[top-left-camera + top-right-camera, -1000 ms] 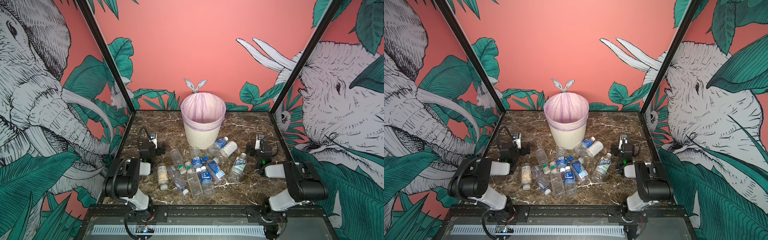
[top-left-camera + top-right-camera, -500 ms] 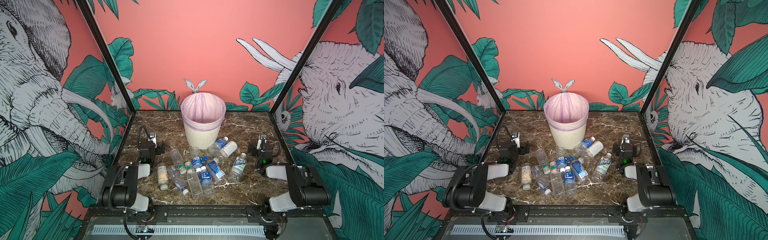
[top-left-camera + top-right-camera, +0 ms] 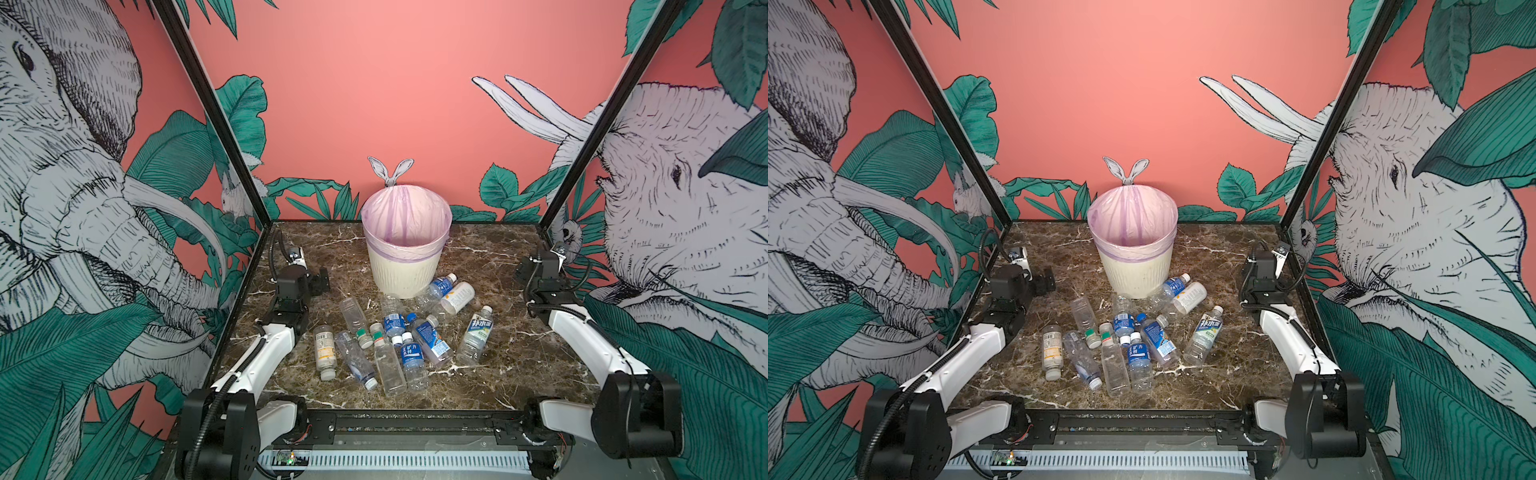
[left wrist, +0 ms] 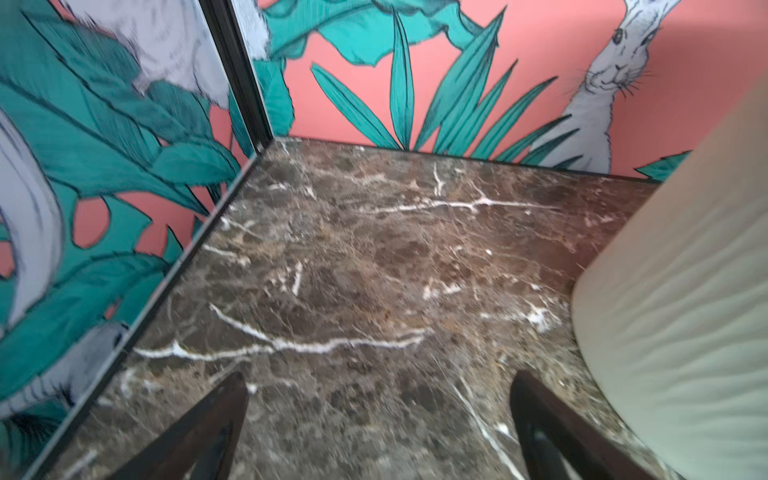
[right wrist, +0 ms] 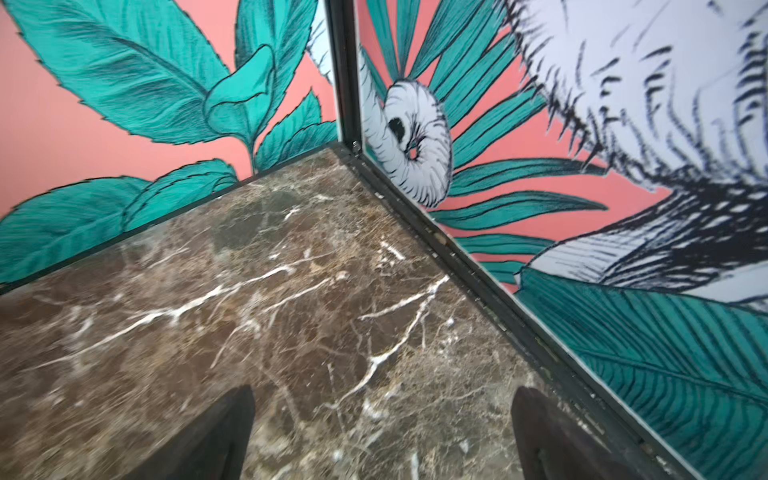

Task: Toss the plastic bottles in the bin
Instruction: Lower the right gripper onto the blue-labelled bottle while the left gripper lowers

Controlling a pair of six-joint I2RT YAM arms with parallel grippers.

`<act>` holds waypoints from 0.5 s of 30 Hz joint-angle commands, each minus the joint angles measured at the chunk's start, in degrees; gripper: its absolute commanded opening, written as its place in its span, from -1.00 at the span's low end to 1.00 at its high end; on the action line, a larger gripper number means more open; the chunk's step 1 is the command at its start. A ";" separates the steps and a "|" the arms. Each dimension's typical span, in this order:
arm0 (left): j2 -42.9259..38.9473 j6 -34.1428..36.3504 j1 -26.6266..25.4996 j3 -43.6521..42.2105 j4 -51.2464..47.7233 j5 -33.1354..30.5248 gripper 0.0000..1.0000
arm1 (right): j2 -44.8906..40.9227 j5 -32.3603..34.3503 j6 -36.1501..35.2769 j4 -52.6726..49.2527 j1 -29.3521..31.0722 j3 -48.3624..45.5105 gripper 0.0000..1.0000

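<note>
**A:** How is the left gripper (image 4: pixel 380 386) set?

**B:** Jaws spread wide, nothing between them. It hangs well above bare marble tabletop (image 4: pixel 353 270) by the left wall. The ribbed side of the bin (image 4: pixel 685 311) is near one finger, not touching it.

**A:** And the right gripper (image 5: pixel 382 395)?

**B:** Spread wide too, and holding nothing. It points at the far right corner, where the tabletop meets the jungle-print walls (image 5: pixel 623 332). It is well apart from everything else.

**A:** Where are the plastic bottles (image 3: pixel 412 353)?

**B:** In both top views they lie on their sides in a loose heap on the tabletop, between the two arms and in front of the bin. Two lie just beside its foot, one with a blue label (image 3: pixel 440 286) and one with a white label (image 3: pixel 457 297). A bottle with a yellow-and-white label (image 3: pixel 324 353) lies at the heap's left edge. One with a pale green label (image 3: pixel 476 336) lies at its right edge.

**A:** And the bin itself?

**B:** Upright at the back middle of the tabletop, with a lilac bag (image 3: pixel 405 216) folded over its rim.
</note>
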 commanded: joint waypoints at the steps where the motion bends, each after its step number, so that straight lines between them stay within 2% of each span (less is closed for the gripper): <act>1: -2.74 -3.85 -1.73 1.14 -9.67 2.50 0.99 | -2.22 -5.98 2.84 -12.60 1.39 0.77 0.97; 8: -6.33 -5.11 -4.67 3.25 -19.79 3.18 0.95 | -1.29 -12.38 3.87 -26.13 7.02 6.14 0.97; 15: -9.54 -5.87 -6.35 0.26 -22.10 3.92 0.91 | -0.55 -16.55 9.01 -31.06 14.61 5.53 0.93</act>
